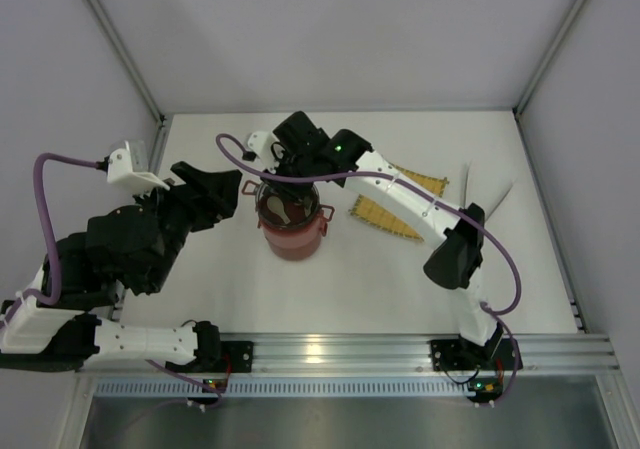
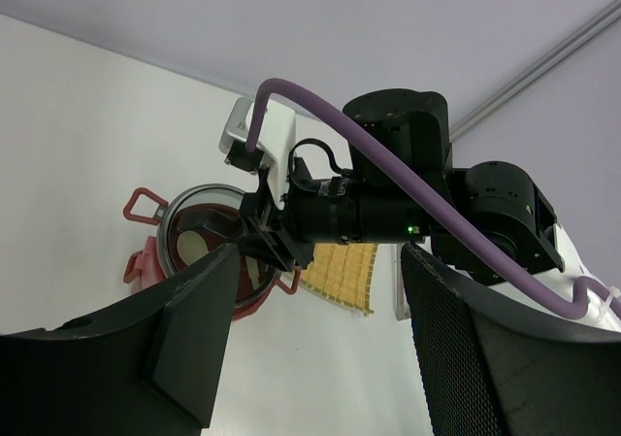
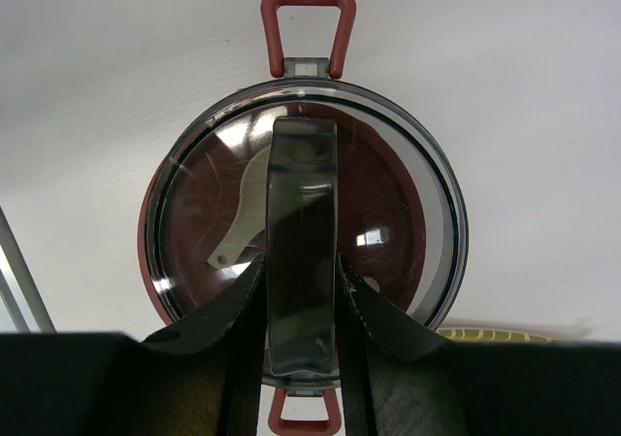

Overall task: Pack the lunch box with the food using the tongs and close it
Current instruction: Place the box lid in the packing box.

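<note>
The lunch box (image 1: 292, 237), a round dark-red stack with looped side handles, stood mid-table under a glossy, smoky clear domed lid (image 3: 388, 193). The right gripper (image 3: 302, 271) was clamped on the lid's arched strap handle (image 3: 302, 179), one black finger on each side. The left gripper (image 1: 238, 197) hung just left of the box, its matte textured fingers apart and empty. A yellow woven mat (image 1: 385, 214) lay to the right, with slender pale tongs (image 1: 467, 181) beyond it.
</note>
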Action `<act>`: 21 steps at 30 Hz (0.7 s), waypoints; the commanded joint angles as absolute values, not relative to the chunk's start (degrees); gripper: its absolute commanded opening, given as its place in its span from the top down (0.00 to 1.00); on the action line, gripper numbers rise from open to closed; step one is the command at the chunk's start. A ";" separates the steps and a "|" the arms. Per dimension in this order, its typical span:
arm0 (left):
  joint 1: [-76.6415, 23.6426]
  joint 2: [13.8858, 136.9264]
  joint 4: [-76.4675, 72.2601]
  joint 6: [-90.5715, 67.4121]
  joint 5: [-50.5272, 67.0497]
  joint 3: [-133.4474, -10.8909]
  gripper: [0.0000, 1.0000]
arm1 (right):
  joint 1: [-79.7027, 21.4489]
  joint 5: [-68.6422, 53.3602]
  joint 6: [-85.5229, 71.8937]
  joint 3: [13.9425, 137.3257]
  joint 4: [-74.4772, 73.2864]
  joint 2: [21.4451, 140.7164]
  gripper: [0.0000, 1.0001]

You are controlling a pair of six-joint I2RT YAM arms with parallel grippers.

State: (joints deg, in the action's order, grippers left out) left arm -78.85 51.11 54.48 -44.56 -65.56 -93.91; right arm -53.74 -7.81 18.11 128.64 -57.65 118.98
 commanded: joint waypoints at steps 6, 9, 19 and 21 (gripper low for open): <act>-78.93 50.98 53.44 -44.74 -65.57 -93.60 0.28 | -55.28 -7.12 17.40 128.41 -59.15 113.82 0.92; -78.84 51.06 53.44 -44.65 -65.65 -93.60 0.28 | -55.28 -6.77 17.40 127.97 -59.33 113.56 0.92; -78.84 51.07 53.61 -44.91 -65.48 -93.52 0.28 | -55.28 -6.59 17.40 125.51 -58.45 113.20 0.93; -78.92 51.06 53.70 -45.00 -65.48 -93.52 0.28 | -55.28 -6.77 17.49 125.60 -58.36 113.20 0.92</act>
State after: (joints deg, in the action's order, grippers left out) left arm -78.85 51.11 54.48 -44.93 -65.39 -93.62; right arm -54.37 -6.96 17.82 125.25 -58.19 116.62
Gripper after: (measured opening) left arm 0.724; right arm 0.285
